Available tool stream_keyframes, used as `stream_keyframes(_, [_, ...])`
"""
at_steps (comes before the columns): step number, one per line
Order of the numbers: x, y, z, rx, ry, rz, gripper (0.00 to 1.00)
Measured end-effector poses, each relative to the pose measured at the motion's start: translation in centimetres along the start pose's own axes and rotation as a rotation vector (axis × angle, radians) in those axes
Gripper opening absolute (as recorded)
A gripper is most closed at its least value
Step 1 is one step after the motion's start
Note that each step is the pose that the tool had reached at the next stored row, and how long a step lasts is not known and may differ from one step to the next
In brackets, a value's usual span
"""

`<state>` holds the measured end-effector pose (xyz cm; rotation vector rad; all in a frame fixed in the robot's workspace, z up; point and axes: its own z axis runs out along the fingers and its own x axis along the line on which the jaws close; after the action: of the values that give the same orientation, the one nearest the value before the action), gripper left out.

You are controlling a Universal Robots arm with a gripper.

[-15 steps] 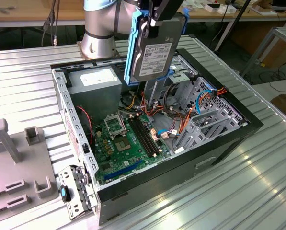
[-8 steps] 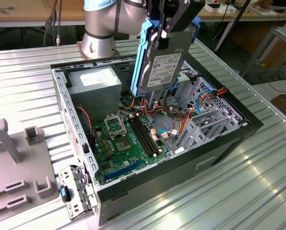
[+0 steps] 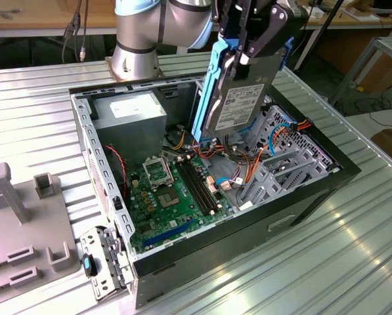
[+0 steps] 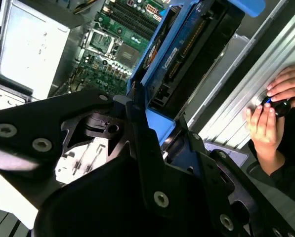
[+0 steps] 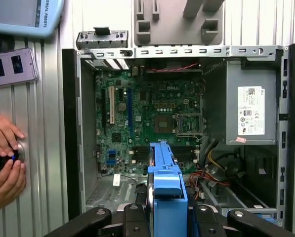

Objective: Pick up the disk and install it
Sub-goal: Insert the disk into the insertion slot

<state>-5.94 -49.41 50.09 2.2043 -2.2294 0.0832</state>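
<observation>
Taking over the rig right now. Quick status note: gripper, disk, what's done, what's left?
Gripper: shut on the disk.
Disk: in the air, on edge and tilted, above the open case, close to the drive cage.
Done: pick-up.
Left: install. The disk is not yet in the cage.
Note: a person's hands are on the table right beside the case.
</observation>
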Motion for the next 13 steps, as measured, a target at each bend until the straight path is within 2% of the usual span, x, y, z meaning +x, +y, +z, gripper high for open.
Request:
stream_keyframes(8, [0.47,-3.47,0.23,-0.0009,0.0002,0.0,0.37])
stream_keyframes(9, [0.93,-3.73,0.29,-0.001,0.0,0.0,0.37])
stream_keyframes(11, [1.7,-3.82,0.36,-0.001,0.0001,0.0,0.37])
stream_keyframes(13, [2.76,-3.93,0.49,-0.0011,0.0003,0.0,0.37])
